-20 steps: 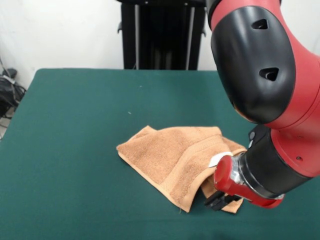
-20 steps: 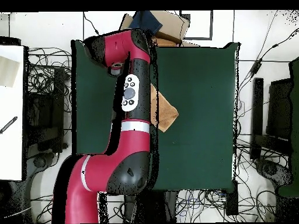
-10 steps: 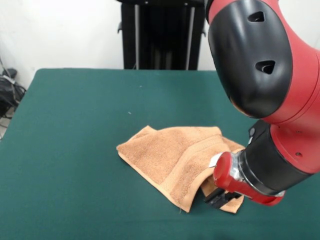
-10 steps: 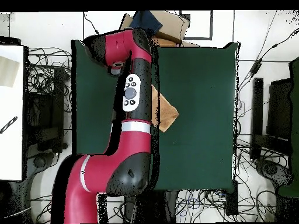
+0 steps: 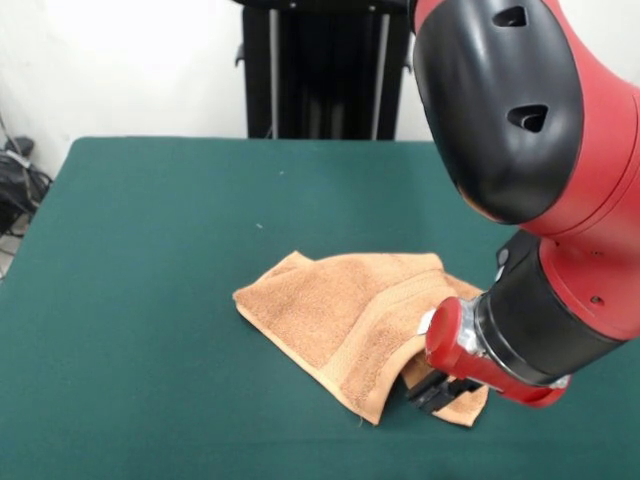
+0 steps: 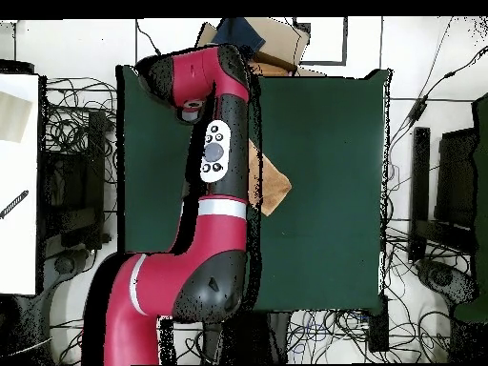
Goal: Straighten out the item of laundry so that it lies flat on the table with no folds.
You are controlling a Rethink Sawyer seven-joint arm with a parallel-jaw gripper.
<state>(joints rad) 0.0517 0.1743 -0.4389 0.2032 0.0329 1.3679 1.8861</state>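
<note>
The tan towel (image 5: 340,310) lies folded over itself on the green table (image 5: 150,250), right of the middle, with a raised fold along its near right side and a white tag (image 5: 430,320) by that fold. My gripper (image 5: 440,388) sits low at the towel's near right corner, its black tips partly under the raised fold. I cannot see whether it holds the cloth. In the overhead view the arm (image 6: 217,162) covers the gripper and much of the towel (image 6: 272,186), which shows at the arm's right edge on the table (image 6: 324,191).
The black pedestal (image 5: 320,70) stands at the table's far side. My large red and black arm (image 5: 530,150) fills the right of the front view. In the overhead view a cardboard box (image 6: 276,43) sits past the table's top edge, with cables (image 6: 76,124) around it.
My gripper has risen slightly at the towel's raised near right fold. The towel has hardly moved.
</note>
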